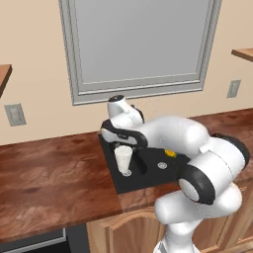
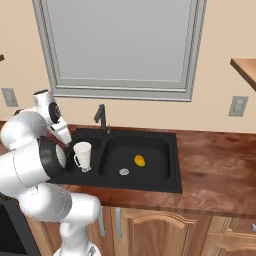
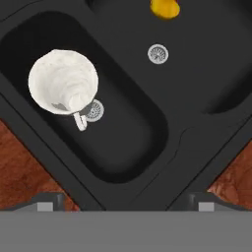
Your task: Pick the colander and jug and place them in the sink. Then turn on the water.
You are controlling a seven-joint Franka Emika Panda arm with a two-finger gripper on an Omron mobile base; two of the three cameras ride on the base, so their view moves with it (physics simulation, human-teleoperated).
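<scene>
the jug (image 2: 83, 155) stands upright in the sink's (image 2: 172, 165) narrow left basin, handle toward the near side. your end effector (image 3: 125, 209) hangs just above it with jaws wide apart, holding nothing. count one jug, one faucet (image 2: 101, 118), two drains, one yellow object (image 2: 140, 160) in the larger right basin.

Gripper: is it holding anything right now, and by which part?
Nothing. The gripper is open above the sink; the jug stands free in the small basin.

A glossy white arm (image 1: 197, 163) of rounded, bulbous segments, with black bands at its joints.
</scene>
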